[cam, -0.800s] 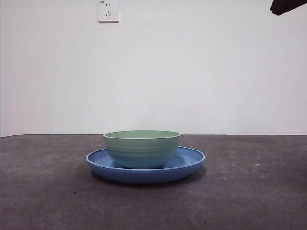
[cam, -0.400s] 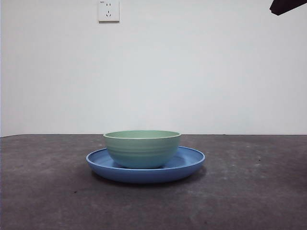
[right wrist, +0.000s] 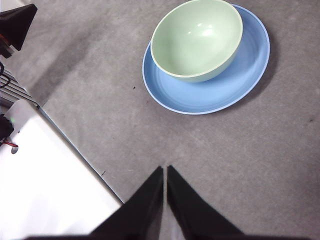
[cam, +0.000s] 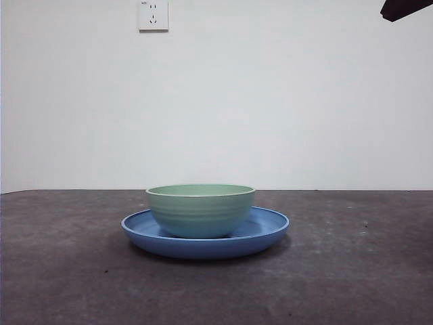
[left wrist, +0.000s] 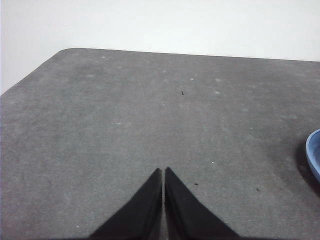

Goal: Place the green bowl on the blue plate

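The pale green bowl (cam: 201,210) stands upright inside the blue plate (cam: 267,227) at the table's middle, set a little toward one side of the plate; nothing touches it. From above, the green bowl (right wrist: 196,38) and blue plate (right wrist: 245,75) lie well away from my right gripper (right wrist: 165,170), which is shut and empty, raised over bare table. My left gripper (left wrist: 163,171) is shut and empty too, over bare table, with only a sliver of the blue plate (left wrist: 314,157) at the frame's edge. One arm shows as a black tip (cam: 404,9) in the front view's top corner.
The dark grey table (cam: 352,271) has a white wall behind it with a socket (cam: 153,15). In the right wrist view the table's edge (right wrist: 75,145) runs beside a white surface, with the other arm's black tip (right wrist: 17,22) and cables nearby.
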You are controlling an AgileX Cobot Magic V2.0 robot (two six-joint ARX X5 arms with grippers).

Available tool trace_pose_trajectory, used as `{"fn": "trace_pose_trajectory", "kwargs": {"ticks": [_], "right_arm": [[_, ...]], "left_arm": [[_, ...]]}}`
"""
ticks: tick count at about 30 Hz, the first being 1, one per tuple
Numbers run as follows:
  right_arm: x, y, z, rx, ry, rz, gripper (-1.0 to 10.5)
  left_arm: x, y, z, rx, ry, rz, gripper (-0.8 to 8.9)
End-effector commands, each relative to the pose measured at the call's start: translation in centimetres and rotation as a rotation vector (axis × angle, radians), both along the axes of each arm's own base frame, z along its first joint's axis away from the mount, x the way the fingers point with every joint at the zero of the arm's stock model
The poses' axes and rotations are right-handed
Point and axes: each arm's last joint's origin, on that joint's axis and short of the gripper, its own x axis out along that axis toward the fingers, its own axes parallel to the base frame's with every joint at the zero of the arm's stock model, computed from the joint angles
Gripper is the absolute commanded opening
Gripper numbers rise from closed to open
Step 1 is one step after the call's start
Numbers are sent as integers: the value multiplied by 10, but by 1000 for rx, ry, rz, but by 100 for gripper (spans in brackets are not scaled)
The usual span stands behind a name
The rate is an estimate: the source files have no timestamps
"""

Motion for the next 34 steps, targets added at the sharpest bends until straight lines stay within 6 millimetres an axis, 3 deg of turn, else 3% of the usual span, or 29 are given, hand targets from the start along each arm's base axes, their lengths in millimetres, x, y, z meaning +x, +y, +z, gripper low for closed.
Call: {"fn": "trace_pose_trajectory", "kwargs": {"ticks": [1,8,15,19,25,34], "right_arm": [[1,1,3,3,-21,12,7],[0,1,4,5,-22,13,7],[-6,-19,19,26,-320,-87,7],[-15,-33,15,84,-519,-187,7],[-26,-52,-24,99,-745,-341,7],[-37,-69,-90,17,-844,-656,7]], "left_arm": [[1,0,-7,-3,26,3,8],[1,0,-7,-3,26,3,7],[1,0,-7,-3,26,3,7],[1,0,-7,-3,26,3,8],[1,0,-7,-3,26,3,8],[1,0,-7,-3,26,3,8]]}}
